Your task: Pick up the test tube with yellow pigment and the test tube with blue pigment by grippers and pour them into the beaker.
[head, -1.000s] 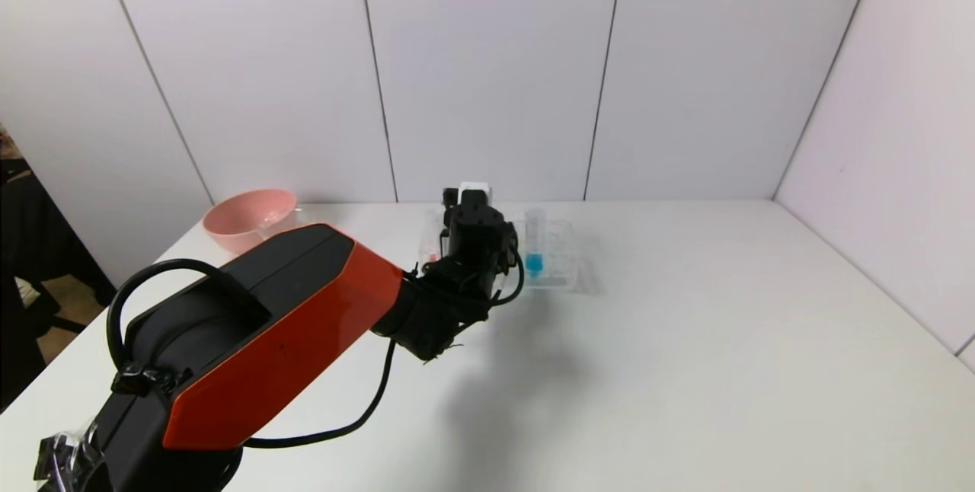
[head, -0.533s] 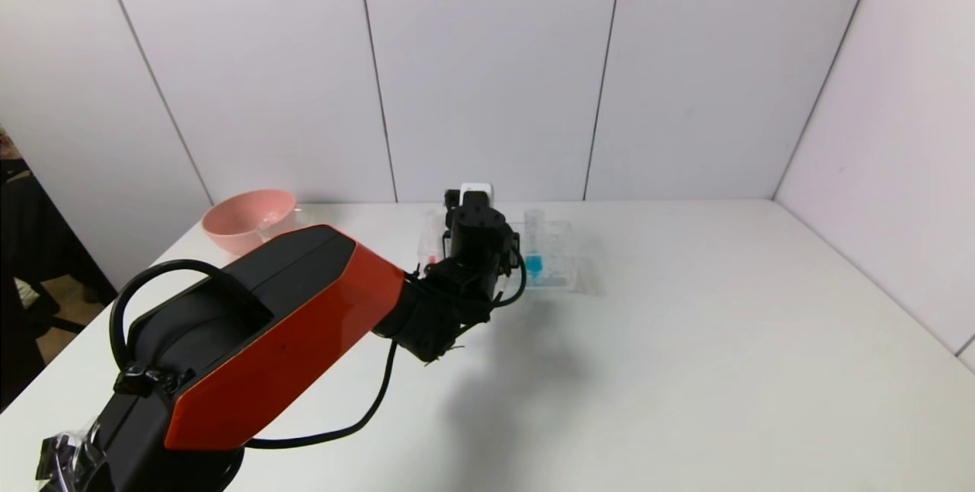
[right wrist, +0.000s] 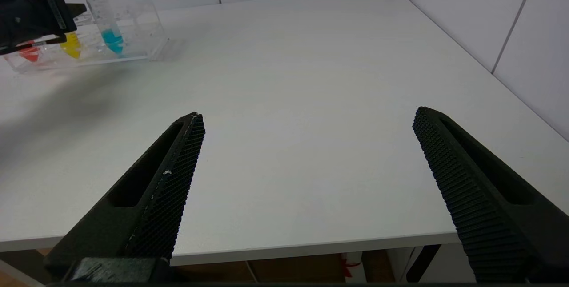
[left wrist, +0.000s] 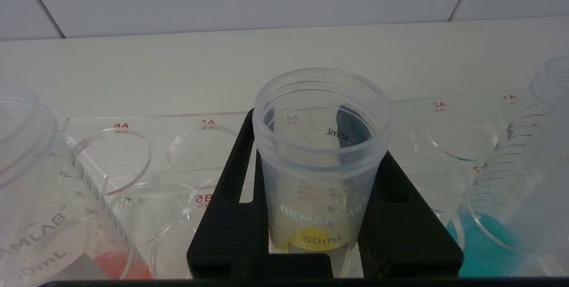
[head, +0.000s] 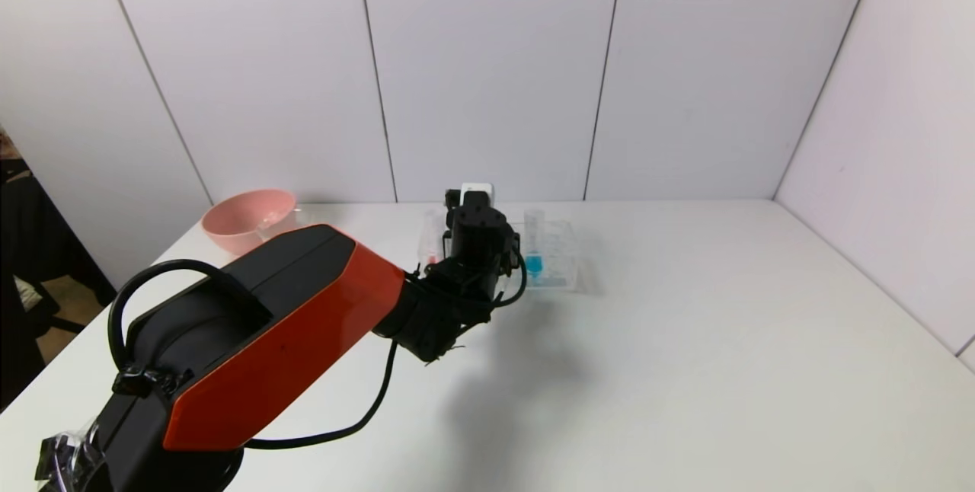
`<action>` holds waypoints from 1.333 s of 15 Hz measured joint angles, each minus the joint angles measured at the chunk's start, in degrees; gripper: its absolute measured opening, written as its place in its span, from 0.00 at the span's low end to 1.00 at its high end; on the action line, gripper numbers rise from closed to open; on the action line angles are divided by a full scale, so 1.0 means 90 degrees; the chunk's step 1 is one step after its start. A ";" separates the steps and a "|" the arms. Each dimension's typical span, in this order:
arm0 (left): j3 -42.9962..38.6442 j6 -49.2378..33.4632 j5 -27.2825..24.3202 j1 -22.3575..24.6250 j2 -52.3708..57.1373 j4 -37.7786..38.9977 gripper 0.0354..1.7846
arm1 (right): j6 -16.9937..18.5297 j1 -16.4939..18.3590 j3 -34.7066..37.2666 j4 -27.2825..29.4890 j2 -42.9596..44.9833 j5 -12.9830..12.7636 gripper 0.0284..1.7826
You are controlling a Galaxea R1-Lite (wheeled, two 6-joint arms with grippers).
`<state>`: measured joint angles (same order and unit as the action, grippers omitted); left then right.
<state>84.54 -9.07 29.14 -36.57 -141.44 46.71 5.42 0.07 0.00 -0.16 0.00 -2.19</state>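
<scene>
Now left gripper [left wrist: 322, 198] pinching yellow-pigment tube [left wrist: 321, 145] upright in rack [head: 560, 263]; blue tube [head: 534, 244] at 3 o'clock; right gripper [right wrist: 306, 189] spread, idle.

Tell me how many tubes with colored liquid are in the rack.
3, side by side: red-tipped tube, yellow tube in the middle, gripped by the left gripper, and blue tube.

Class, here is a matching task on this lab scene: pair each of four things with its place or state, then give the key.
Things:
1. yellow test tube
2. blue test tube
3. right gripper
4. pink bowl

States:
A. standing free in the rack
B. open over bare table
C. clamped between the left gripper's fingers
D. at the table's far left corner

Pairs: 1-C, 2-A, 3-B, 4-D
</scene>
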 joint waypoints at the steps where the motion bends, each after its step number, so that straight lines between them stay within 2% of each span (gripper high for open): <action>1: 0.0003 0.0001 0.0003 -0.0005 0.0014 -0.0022 0.29 | 0.0000 0.0000 0.0000 -0.0003 0.0000 0.0000 0.96; 20: 0.0023 0.0104 0.0116 -0.0309 0.1321 -0.1039 0.29 | 0.0000 0.0003 0.0000 -0.0003 0.0000 0.0003 0.96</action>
<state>84.75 -8.13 30.18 -39.35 -129.55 37.36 5.42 0.10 0.00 -0.18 0.00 -2.17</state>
